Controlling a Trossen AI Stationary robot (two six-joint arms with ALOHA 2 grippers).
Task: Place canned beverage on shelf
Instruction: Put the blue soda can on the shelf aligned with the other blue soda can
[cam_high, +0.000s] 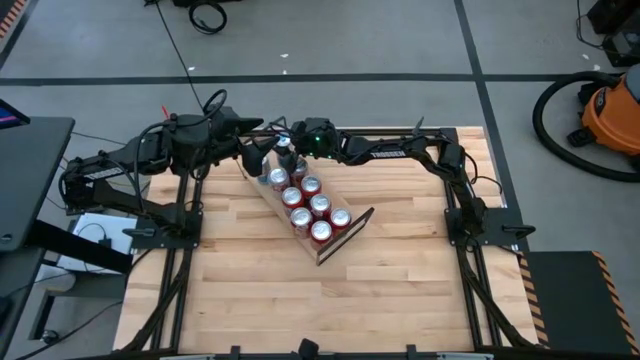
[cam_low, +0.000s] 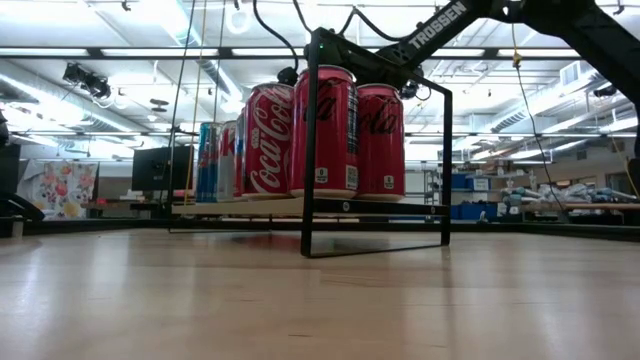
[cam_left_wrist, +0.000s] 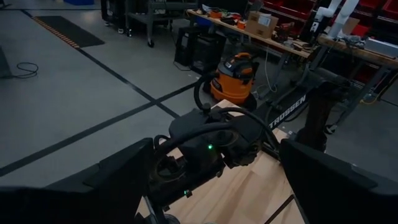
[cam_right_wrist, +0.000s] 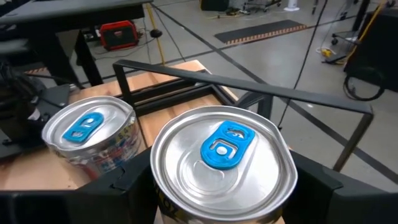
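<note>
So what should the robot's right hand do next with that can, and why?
Probably open a little wider and lift straight up. The right gripper sits around a blue-tabbed can that looks upright beside another can at the far end of the shelf, so it seems placed. The left gripper waits open nearby.

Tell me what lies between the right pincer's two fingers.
A can with a blue tab stands between the right pincer's fingers, on the shelf. The right wrist view shows it.
</note>
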